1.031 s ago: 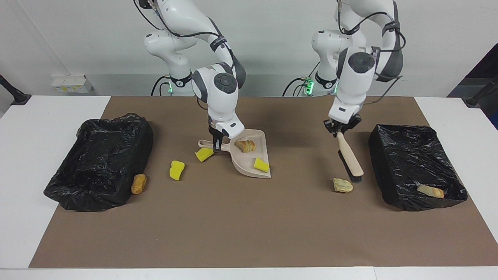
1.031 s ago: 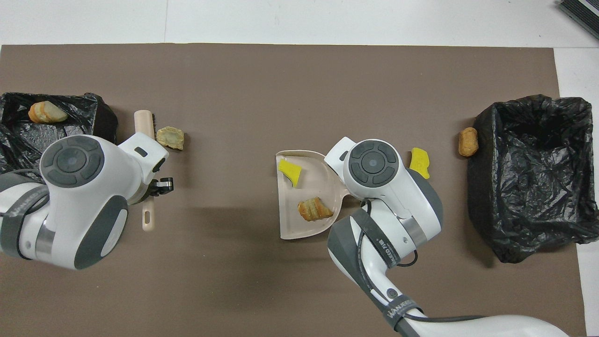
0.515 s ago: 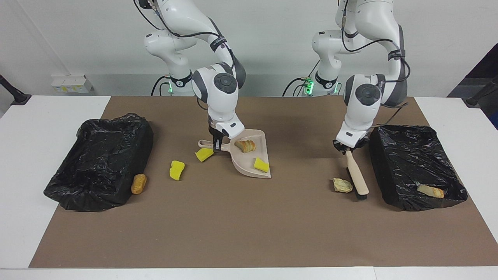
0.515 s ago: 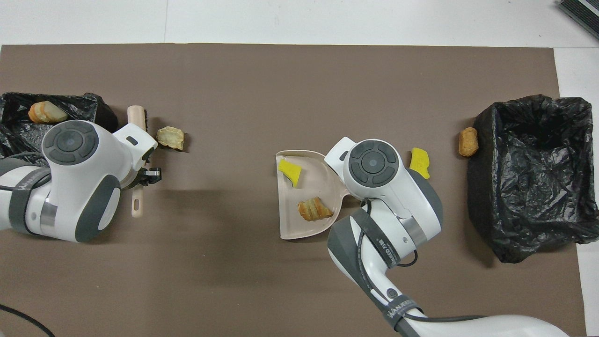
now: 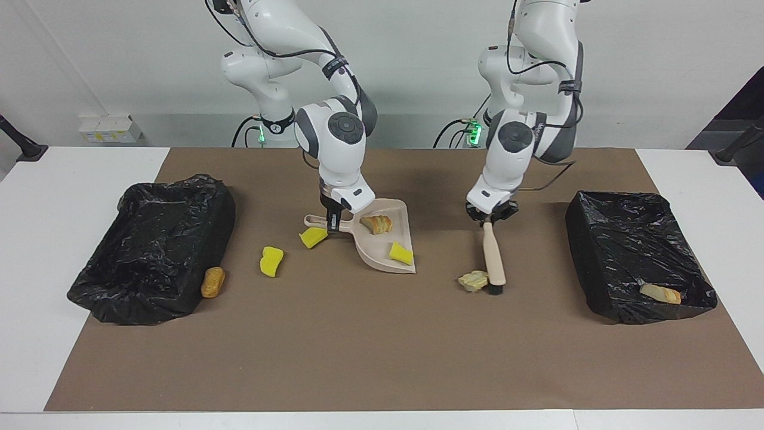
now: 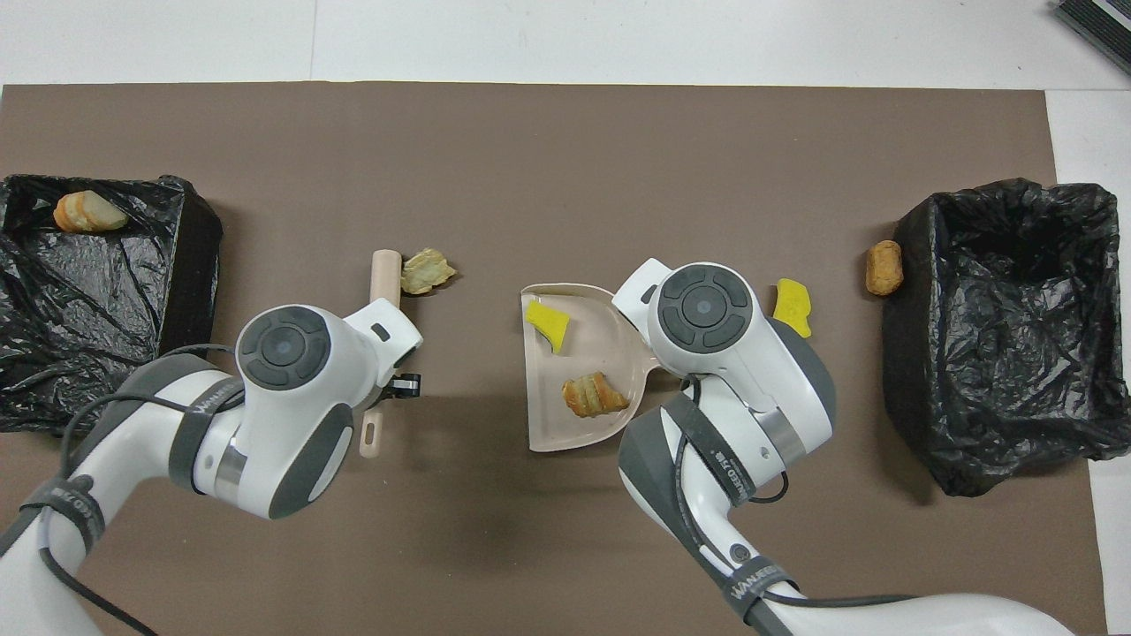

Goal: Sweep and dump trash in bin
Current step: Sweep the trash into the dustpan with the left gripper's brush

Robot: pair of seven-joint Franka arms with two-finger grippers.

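My left gripper (image 5: 490, 218) is shut on the handle of the beige brush (image 5: 494, 258); it also shows in the overhead view (image 6: 385, 274). The brush head touches a tan lump (image 5: 474, 280) (image 6: 427, 270) on the mat. My right gripper (image 5: 333, 222) is shut on the handle of the beige dustpan (image 5: 382, 254) (image 6: 596, 340), which lies flat. The pan holds a yellow sponge chunk (image 5: 401, 253) and a bread lump (image 5: 376, 224). Two yellow chunks (image 5: 313, 237) (image 5: 271, 261) and a golden-brown lump (image 5: 212, 282) lie on the mat.
A black-lined bin (image 5: 149, 298) (image 6: 910, 353) stands at the right arm's end, the golden-brown lump against its wall. Another black-lined bin (image 5: 597, 263) (image 6: 199, 265) at the left arm's end holds a bread lump (image 5: 659, 294).
My left gripper has swept the brush from beside the bin at its end toward the dustpan, pushing the tan lump along. The right arm and dustpan have not moved.
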